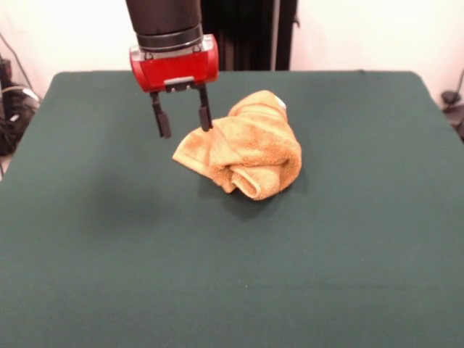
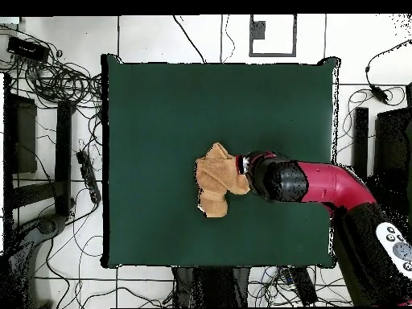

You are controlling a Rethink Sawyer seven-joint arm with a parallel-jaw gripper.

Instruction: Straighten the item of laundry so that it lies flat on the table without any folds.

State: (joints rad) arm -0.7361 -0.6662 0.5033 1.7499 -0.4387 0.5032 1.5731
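The golden-orange towel (image 1: 246, 148) lies crumpled in a bunched heap near the middle of the dark green table (image 1: 109, 254), with thick rolled folds at its front and a small pale tag (image 1: 281, 104) at its far end. My gripper (image 1: 186, 130) hangs open and empty well above the table at the towel's left side. One finger (image 1: 205, 112) stands right at the towel's edge and the other is over bare cloth. In the overhead view the towel (image 2: 216, 179) lies mid-table (image 2: 161, 105), and my red arm (image 2: 322, 183) reaches over it from the right, hiding the fingers.
The black pedestal (image 1: 246, 32) stands behind the table's far edge. In the overhead view, cables (image 2: 56, 80) and equipment lie on the tiled floor around the table. Wide green surface surrounds the towel on all sides.
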